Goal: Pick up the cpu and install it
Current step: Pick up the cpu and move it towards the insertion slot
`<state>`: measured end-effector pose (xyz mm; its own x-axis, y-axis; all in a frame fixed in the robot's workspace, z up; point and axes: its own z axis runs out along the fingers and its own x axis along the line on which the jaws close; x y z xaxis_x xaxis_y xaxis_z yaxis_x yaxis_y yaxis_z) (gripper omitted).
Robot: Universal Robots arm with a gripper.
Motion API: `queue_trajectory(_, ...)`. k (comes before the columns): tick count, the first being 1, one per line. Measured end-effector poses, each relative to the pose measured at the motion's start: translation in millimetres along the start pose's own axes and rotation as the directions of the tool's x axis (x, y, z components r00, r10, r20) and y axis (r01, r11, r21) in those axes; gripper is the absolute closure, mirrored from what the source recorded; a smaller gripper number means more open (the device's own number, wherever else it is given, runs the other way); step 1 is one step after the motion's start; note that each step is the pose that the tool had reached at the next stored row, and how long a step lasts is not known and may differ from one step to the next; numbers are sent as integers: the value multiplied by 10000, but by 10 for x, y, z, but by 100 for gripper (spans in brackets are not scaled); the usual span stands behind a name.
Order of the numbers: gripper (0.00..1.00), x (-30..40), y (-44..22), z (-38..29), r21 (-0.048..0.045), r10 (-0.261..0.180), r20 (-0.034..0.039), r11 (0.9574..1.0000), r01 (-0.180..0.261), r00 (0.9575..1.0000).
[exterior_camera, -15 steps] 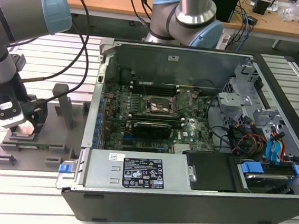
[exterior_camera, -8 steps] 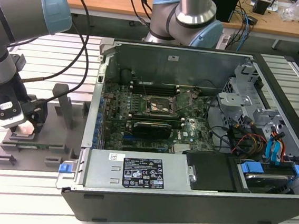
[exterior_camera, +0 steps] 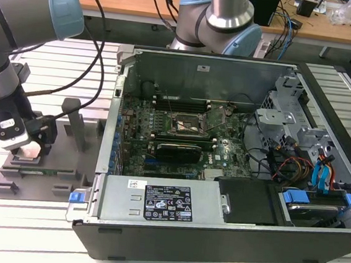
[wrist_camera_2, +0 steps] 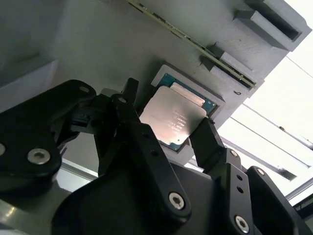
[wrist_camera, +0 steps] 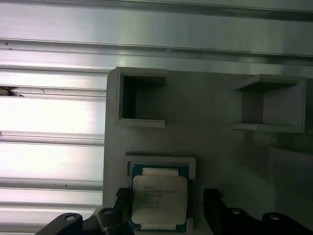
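Observation:
The cpu (wrist_camera: pixel 159 201), a small square chip with a pale silver top on a green board, lies flat in a shallow recess of the grey holder (wrist_camera: pixel 215 147). In both wrist views my gripper (wrist_camera: pixel 166 196) hangs just above it, its black fingers (wrist_camera: pixel 211 199) open and standing on either side of the chip. One finger (wrist_camera_2: pixel 128 110) is close against an edge of the cpu (wrist_camera_2: pixel 173 117), while the other finger (wrist_camera_2: pixel 208 144) is near its opposite corner. In the exterior view my gripper (exterior_camera: pixel 28 145) is down at the holder (exterior_camera: pixel 47 175), at that view's left, outside the computer case.
The open computer case (exterior_camera: pixel 215 235) fills the exterior view's middle and right, with the black socket frame (exterior_camera: pixel 188 125) on its green board. A long thin memory stick (wrist_camera_2: pixel 195 46) lies in the holder beside the chip. Grey posts (exterior_camera: pixel 77 122) rise from the holder. A second arm's base (exterior_camera: pixel 220 18) stands behind the case.

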<state>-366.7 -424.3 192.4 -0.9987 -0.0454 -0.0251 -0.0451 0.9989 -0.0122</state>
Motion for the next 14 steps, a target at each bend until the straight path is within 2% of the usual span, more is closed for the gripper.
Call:
queue_trajectory(1,30,-1,0,-28,0,0,1,10000,0,10000)
queue_trajectory(2,30,-1,0,-30,-5,0,3,10000,0,10000)
queue_trajectory(3,30,-1,0,-30,-47,1,4,10000,-1,10000)
queue_trajectory(4,30,-1,0,-30,-157,5,8,9999,-5,10000)
queue_trajectory(5,30,0,1,-30,-207,8,10,9998,-8,10000)
queue_trajectory(11,30,23,1,0,-206,7,10,9998,-7,10000)
queue_trajectory(14,30,40,1,15,-174,5,9,9998,-5,10000)
